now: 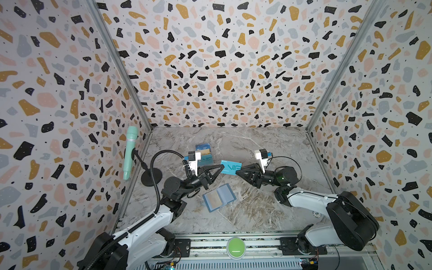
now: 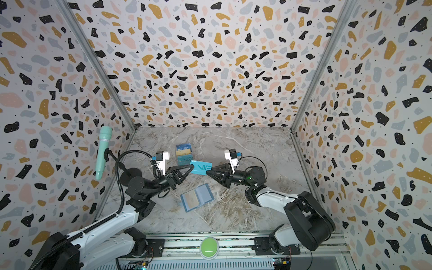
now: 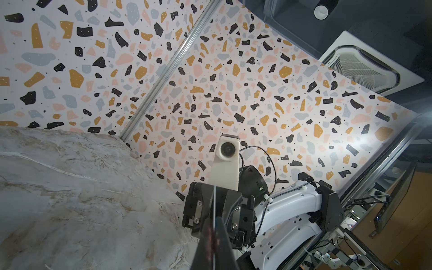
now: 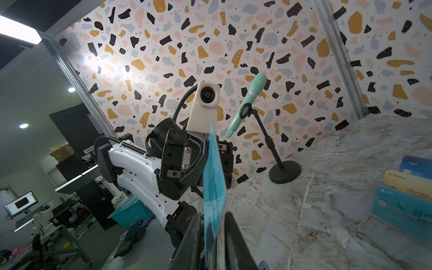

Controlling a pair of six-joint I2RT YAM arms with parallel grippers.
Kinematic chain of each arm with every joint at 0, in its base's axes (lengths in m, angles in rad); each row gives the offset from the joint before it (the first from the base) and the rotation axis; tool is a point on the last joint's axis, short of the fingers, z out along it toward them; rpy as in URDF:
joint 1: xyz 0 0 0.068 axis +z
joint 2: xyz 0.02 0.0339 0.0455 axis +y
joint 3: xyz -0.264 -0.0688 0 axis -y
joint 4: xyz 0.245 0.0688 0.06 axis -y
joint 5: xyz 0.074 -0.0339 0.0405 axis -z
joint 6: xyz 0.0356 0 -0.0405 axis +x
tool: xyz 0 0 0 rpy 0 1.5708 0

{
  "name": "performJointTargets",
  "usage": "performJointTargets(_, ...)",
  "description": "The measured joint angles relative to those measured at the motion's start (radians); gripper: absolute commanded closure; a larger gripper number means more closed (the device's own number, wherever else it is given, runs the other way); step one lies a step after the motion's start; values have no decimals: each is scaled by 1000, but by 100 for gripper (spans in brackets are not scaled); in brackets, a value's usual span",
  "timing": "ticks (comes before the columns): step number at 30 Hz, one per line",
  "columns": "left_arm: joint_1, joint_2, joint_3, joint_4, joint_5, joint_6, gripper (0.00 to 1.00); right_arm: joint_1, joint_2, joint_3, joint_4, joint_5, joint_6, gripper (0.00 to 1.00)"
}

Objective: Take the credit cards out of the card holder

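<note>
Left gripper (image 1: 221, 167) is clamped tight on the teal VIP card (image 1: 231, 167), pinching its left short edge and holding it up off the table (image 1: 257, 210). In the left wrist view the card (image 3: 214, 210) is just a thin line squeezed between the fingers. Right gripper (image 1: 237, 172) meets it from the other side. The card's (image 4: 214, 177) right end sits between its fingers, which stand close on either side, but whether they actually pinch it cannot be told. So the card (image 2: 201, 168) hangs mid-air between the two grippers, tip facing tip, in both top views.

Just in front of it, the holder (image 1: 219, 197) lies open flat on the table, a tan panel showing in its left page. Behind the card stands a clear rack (image 1: 212, 157) with other cards (image 1: 203, 147) in it: blue, gold, teal. Off to the left, a mint mic (image 1: 129, 152) tilts on its black stand. A green button (image 1: 235, 247) sits on the front rail.
</note>
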Motion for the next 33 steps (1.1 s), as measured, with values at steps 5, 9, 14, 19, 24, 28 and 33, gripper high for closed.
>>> performJointTargets(5, 0, -13, 4, -31, 2, 26, 69, 5, 6, 14, -13, 2, -1, 100)
performJointTargets(9, 0, -43, 105, -304, 32, 176, 55, -13, -26, 41, -159, -24, -60, 100)
performJointTargets(14, 6, -52, 346, -738, 79, 476, 51, -60, -169, 129, -607, -76, -310, 100)
performJointTargets(19, 8, -30, 493, -1046, 114, 735, 52, -74, -266, 223, -1027, -126, -581, 100)
performJointTargets(24, 8, 58, 586, -1281, 181, 955, 55, -74, -270, 248, -1313, -153, -756, 100)
performJointTargets(28, 8, 109, 595, -1399, 275, 1091, 57, -74, -264, 253, -1443, -160, -838, 100)
performJointTargets(33, 8, 144, 612, -1516, 327, 1207, 60, -63, -229, 311, -1546, -170, -904, 100)
